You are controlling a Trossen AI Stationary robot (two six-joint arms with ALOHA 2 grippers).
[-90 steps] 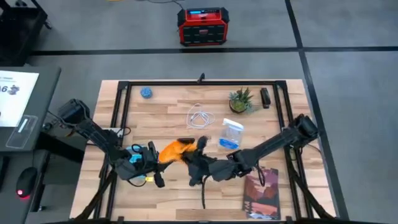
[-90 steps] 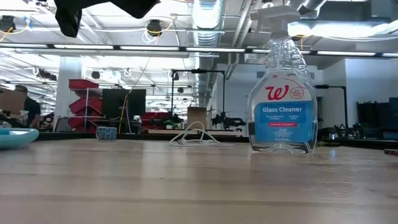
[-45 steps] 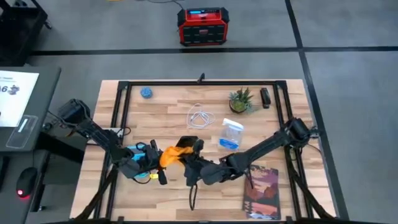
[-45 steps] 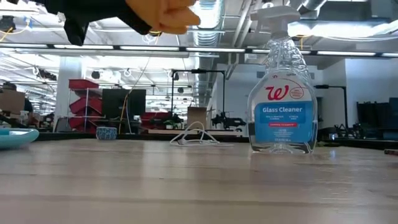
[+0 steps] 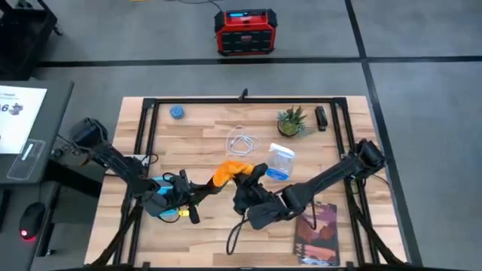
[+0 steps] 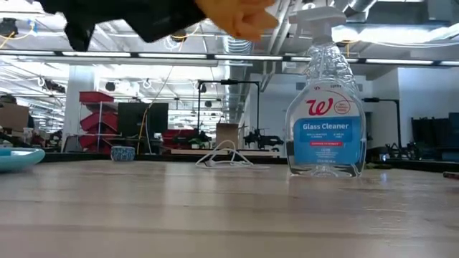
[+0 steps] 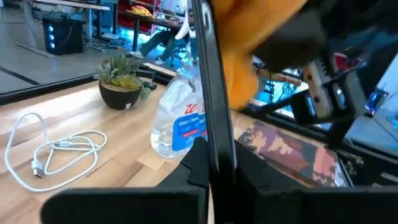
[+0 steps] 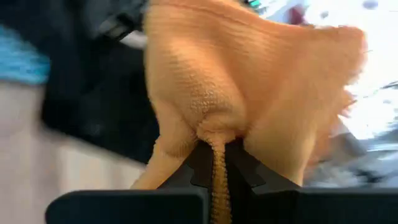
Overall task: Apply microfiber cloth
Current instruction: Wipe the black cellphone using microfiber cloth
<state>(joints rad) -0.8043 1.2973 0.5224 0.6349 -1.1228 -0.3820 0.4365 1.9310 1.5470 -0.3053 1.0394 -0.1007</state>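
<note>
While pinched shut, right claw (image 8: 214, 163) grips microfiber cloth (image 8: 249, 93).

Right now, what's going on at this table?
Both arms are working mid-table, above the wood. The right pincer is shut on the orange microfiber cloth and holds it raised. The left pincer grips a thin dark smartphone edge-on beside the cloth. The glass cleaner bottle, white cable and plant stand untouched.
</note>
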